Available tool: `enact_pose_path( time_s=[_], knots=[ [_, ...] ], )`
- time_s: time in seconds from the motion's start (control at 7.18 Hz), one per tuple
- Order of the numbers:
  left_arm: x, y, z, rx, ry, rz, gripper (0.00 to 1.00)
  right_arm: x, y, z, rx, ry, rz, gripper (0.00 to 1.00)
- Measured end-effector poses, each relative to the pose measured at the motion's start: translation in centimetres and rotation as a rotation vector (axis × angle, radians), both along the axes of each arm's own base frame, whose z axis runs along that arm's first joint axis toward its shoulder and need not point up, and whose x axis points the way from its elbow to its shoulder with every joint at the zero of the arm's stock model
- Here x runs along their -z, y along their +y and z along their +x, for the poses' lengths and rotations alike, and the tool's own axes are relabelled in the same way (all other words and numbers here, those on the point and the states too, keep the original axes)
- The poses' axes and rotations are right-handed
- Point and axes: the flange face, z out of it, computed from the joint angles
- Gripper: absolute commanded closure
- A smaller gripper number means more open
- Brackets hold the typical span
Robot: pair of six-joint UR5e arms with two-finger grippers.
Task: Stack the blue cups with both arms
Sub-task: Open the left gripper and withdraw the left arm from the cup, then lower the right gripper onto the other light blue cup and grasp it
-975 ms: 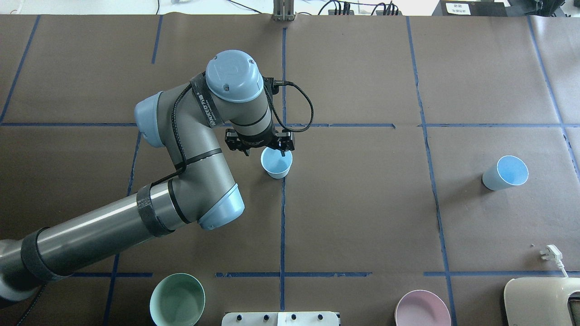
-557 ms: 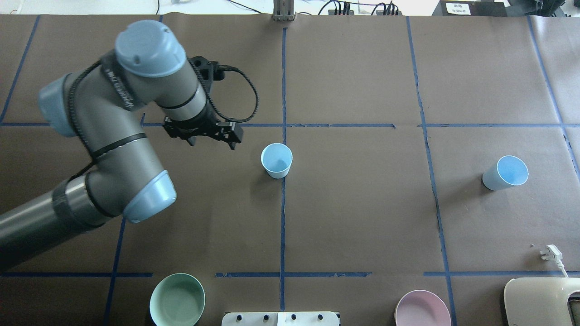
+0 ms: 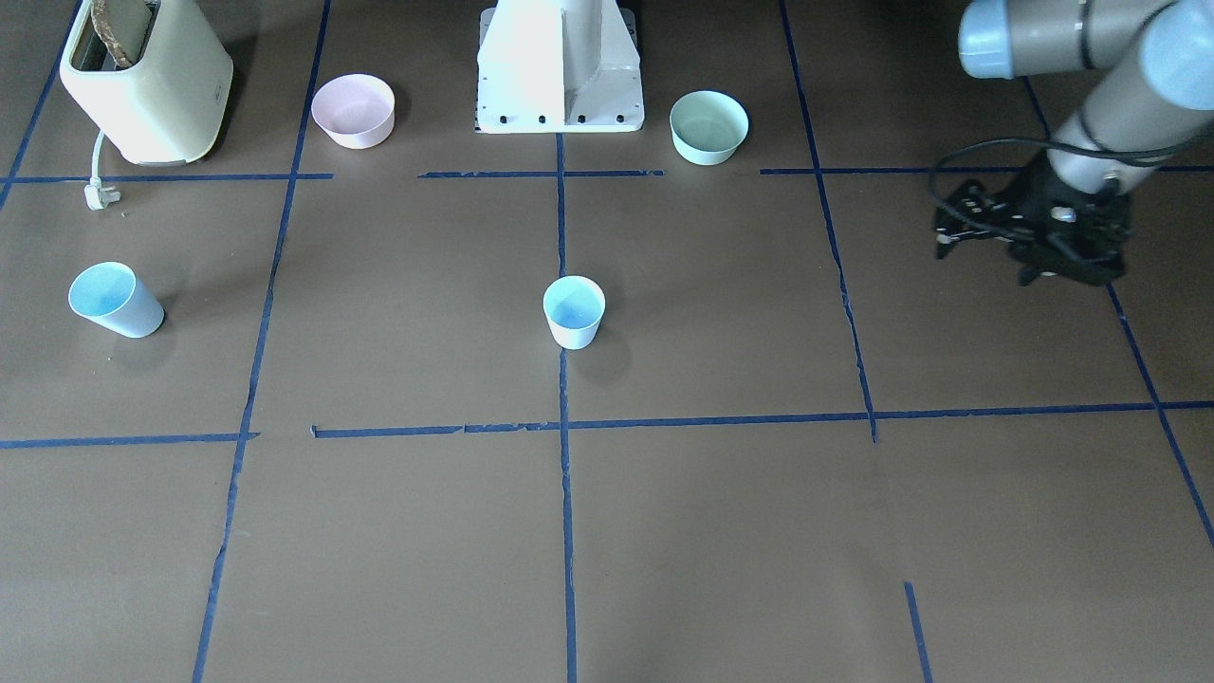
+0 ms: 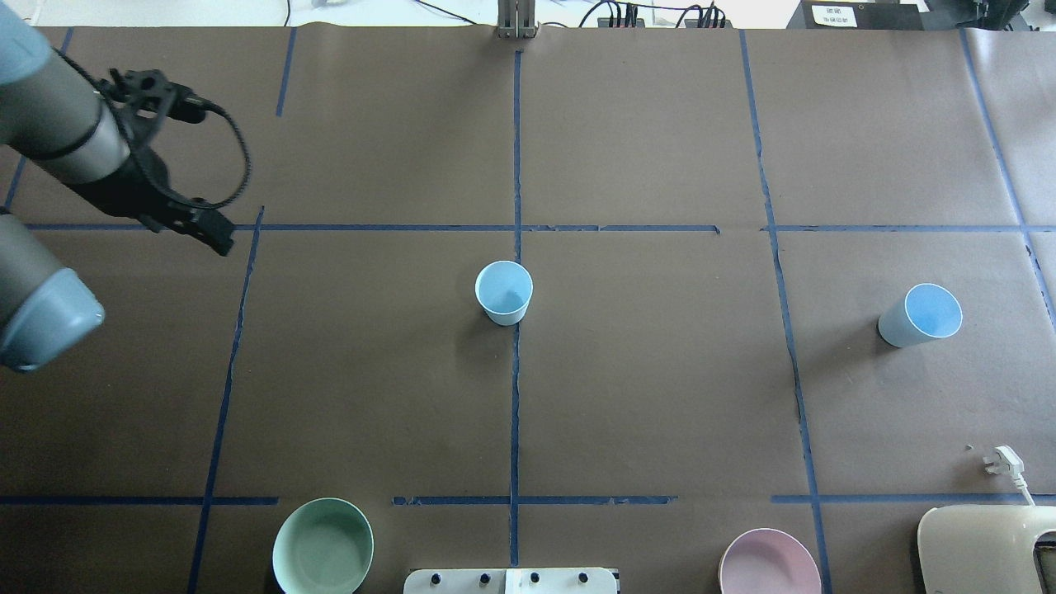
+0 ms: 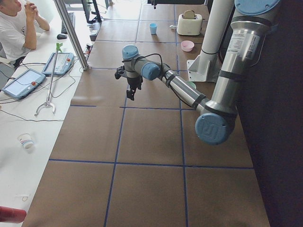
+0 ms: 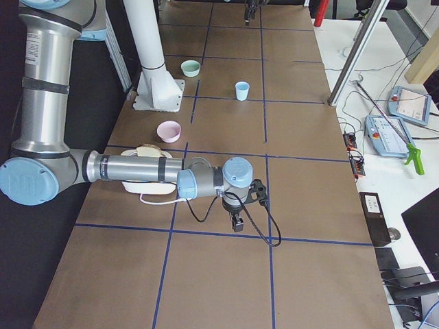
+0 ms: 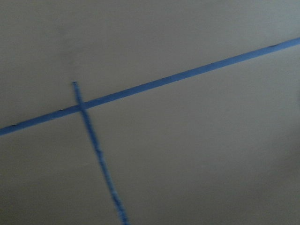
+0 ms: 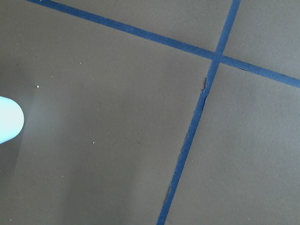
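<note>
While neither of the blue cups is stacked yet, the centre cup (image 4: pixel 503 293) stands upright, mouth up, on the tape line (image 4: pixel 516 412) mid-frame in the overhead view, and the far cup (image 4: pixel 920 316) is at mid right, well apart, both on the bench (image 4: pixel 660 396). Left hand (image 4: pixel 198 227) is at upper left over bare bench, holds nothing, fingers look spread but are half hidden by the left arm (image 4: pixel 58 140). Right hand (image 6: pixel 236 221) shows in the right-side view, low centre, and small at the top edge of the left-side view, and I cannot tell how wide it is. Cups are probably light, thin, stiff, smooth plastic and easy to tip; pinch the wall at the rim, one finger inside. Left wrist view is blurred, tape only; right wrist view has a whitish sliver (image 8: pixel 7 119) cut off at the left edge, maybe a cup
</note>
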Motion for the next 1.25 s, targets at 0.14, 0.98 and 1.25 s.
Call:
enact_pose_path(
  time_s=[0.14, 0.98, 1.25],
  knots=[
    [-5.2, 1.3, -7.4, 0.017, 0.013, -0.012, 0.00, 0.4, -0.4, -0.2, -0.017, -0.001, -0.010, 0.00],
    [-18.0, 11.2, -18.1, 0.136, 0.003, -0.203, 0.00, 10.0, -2.0, -9.6, -0.218, -0.104, -0.126, 0.00],
    [-18.0, 11.2, -18.1, 0.136, 0.005, -0.202, 0.00, 11.0, -1.4, -14.0, -0.268, -0.101, -0.130, 0.00]
  ],
)
